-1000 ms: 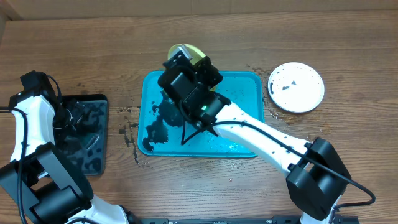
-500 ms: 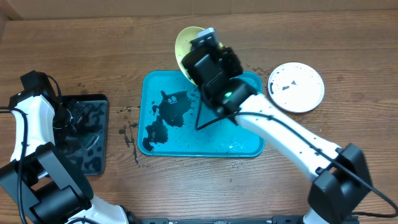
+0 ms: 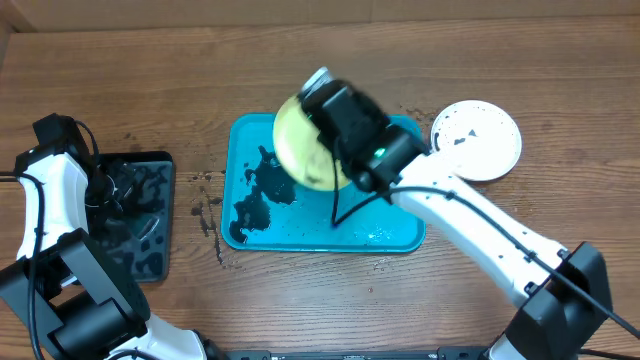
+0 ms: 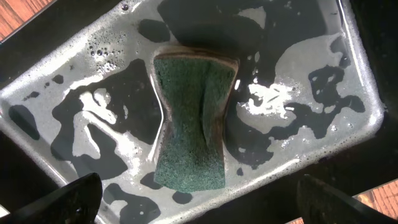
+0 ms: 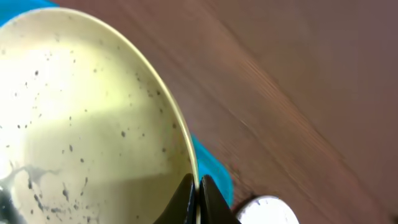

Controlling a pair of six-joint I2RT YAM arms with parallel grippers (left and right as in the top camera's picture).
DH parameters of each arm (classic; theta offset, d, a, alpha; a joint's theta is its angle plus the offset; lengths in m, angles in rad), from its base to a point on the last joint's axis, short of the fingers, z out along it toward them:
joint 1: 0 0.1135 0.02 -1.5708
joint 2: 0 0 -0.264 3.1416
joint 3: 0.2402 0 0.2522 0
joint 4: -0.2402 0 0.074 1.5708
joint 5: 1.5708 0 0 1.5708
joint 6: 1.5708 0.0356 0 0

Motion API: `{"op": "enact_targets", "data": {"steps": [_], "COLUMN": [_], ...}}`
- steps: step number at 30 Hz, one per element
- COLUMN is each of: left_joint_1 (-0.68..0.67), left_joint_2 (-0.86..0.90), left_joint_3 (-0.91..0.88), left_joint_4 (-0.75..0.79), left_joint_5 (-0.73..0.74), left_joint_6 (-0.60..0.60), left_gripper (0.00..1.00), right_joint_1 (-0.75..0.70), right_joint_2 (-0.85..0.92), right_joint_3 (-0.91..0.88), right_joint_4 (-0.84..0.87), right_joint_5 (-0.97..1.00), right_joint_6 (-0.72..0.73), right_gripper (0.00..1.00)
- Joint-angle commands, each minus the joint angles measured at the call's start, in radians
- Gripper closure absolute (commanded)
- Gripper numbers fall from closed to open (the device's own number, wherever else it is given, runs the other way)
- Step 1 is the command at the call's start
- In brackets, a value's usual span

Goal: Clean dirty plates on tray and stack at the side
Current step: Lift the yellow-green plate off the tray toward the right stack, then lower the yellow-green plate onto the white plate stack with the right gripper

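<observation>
Right pincer (image 5: 198, 191) is clamped tight on the rim of the yellow-green plate (image 3: 300, 150), fingers nipped together with the edge between them. The plate hangs tilted over the top middle of the turquoise tray (image 3: 400, 236), speckled face showing. A dark puddle (image 3: 255, 200) sits on the tray's left half. The white plate (image 3: 476, 140) lies flat on the tabletop (image 3: 330, 300), just right of the tray. On the far side, the left pincer (image 4: 202, 208) is spread wide and holding nothing, poised above the green sponge (image 4: 193, 118) lying in the wet black tray (image 3: 140, 215).
</observation>
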Motion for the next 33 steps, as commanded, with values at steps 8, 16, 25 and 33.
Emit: {"op": "enact_targets", "data": {"steps": [8, 16, 25, 33], "left_joint_1": [0.003, 0.003, 0.003, 0.003], "left_joint_2": [-0.008, -0.008, -0.008, -0.008], "left_joint_3": [0.019, 0.019, 0.019, 0.019], "left_joint_4": [0.002, 0.002, 0.002, 0.002], "left_joint_5": [0.005, 0.005, 0.005, 0.005], "left_joint_6": [-0.003, -0.003, -0.003, -0.003], "left_gripper": [0.00, 0.00, 0.00, 0.00], "right_joint_1": [-0.109, -0.308, -0.481, -0.646], "right_joint_2": [-0.060, -0.093, -0.093, -0.093], "right_joint_3": [0.023, 0.024, 0.024, 0.024], "right_joint_4": [0.098, 0.058, 0.007, -0.026], "right_joint_5": [-0.030, -0.341, -0.445, -0.679], "right_joint_6": [0.296, 0.375, 0.647, 0.756], "right_gripper": [0.96, 0.96, 0.96, 0.97]}}
